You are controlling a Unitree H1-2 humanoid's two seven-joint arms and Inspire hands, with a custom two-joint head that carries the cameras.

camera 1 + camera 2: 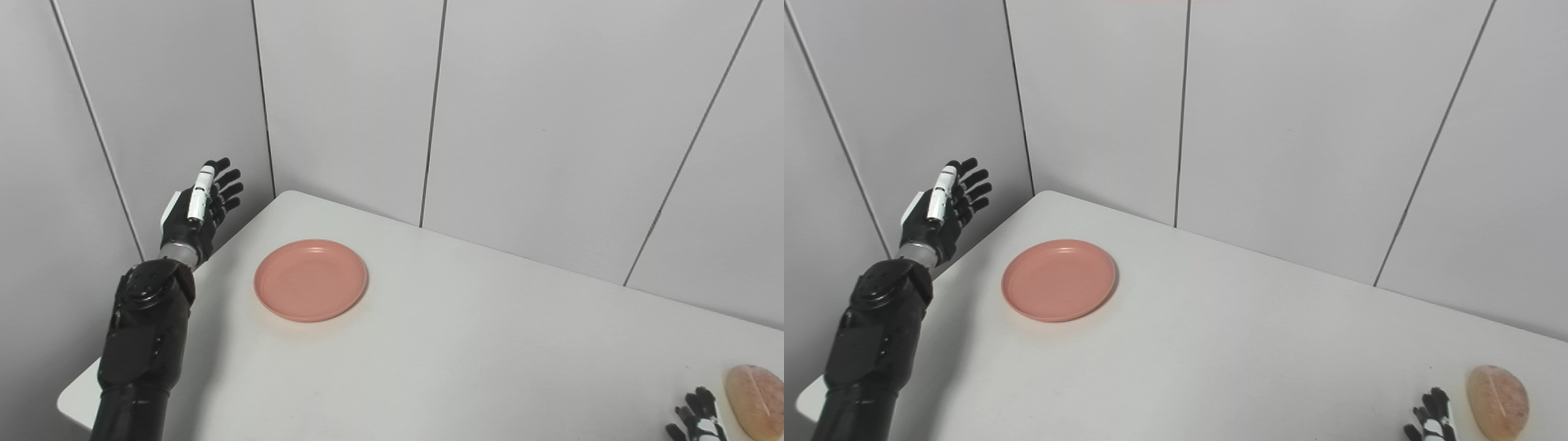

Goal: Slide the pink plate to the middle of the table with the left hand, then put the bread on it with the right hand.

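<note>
The pink plate point(310, 280) lies flat on the white counter point(465, 343) toward its far left corner, empty. The left robot hand point(199, 208) hangs raised beyond the counter's left edge, fingers spread and holding nothing; from it the plate sits at about 4 o'clock, near but apart. This is the nearer hand. The right robot hand point(1430, 419) is at the bottom edge, with the bread point(1497, 401) just beside it at 2 o'clock; its grip cannot be told

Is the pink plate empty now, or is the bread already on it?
Empty. The plate shows only its bare pink surface; the bread lies far off at the table's right.
</note>
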